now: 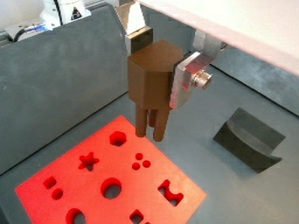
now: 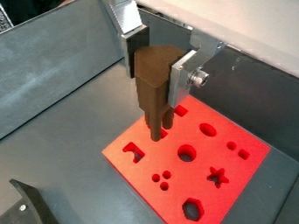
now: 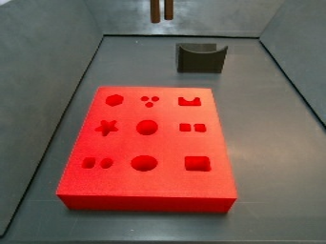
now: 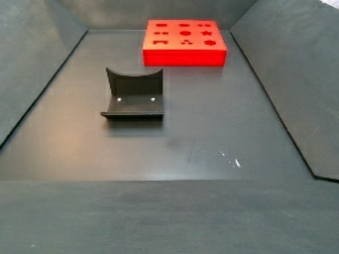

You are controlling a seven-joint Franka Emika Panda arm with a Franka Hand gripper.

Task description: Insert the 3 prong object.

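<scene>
My gripper point(image 1: 162, 70) is shut on the 3 prong object point(image 1: 149, 96), a brown piece with a thick faceted head and thin parallel prongs pointing down. Both wrist views show it between the silver fingers point(image 2: 184, 77), with the gripper point(image 2: 160, 66) holding the piece point(image 2: 155, 96) well above the red board point(image 2: 193, 153). The board point(image 1: 105, 188) lies flat and has several shaped holes, among them a cluster of three small round holes point(image 1: 140, 161). In a side view only the prong tips point(image 3: 160, 10) show at the top edge, above the board point(image 3: 147, 143).
A dark grey block with a curved notch point(image 3: 199, 57) stands on the floor beyond the board, also seen in a side view point(image 4: 133, 94) and a wrist view point(image 1: 249, 138). Grey walls enclose the dark floor point(image 4: 172, 149).
</scene>
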